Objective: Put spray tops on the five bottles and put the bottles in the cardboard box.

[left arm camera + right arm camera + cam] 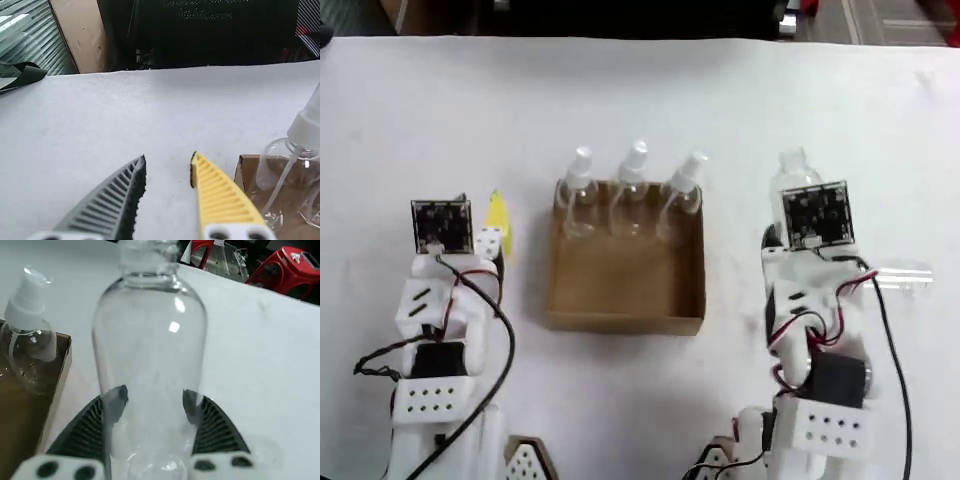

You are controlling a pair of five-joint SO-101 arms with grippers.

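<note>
The cardboard box (625, 285) sits mid-table with three clear bottles (630, 195) standing along its far wall, each with a white spray top. My right gripper (155, 395) is shut on a clear bottle without a top (150, 340), held upright to the right of the box (55, 385); its open neck (793, 162) pokes out beyond the wrist camera. A capped bottle (27, 315) stands in the box nearby. My left gripper (167, 165) is open over bare table left of the box, with nothing between its grey and yellow fingers. A capped bottle (295, 165) shows beside it.
Another clear bottle (905, 272) lies on its side on the table, right of the right arm. The white table runs wide behind and beside the box. Dark furniture and red stools stand beyond the far edge.
</note>
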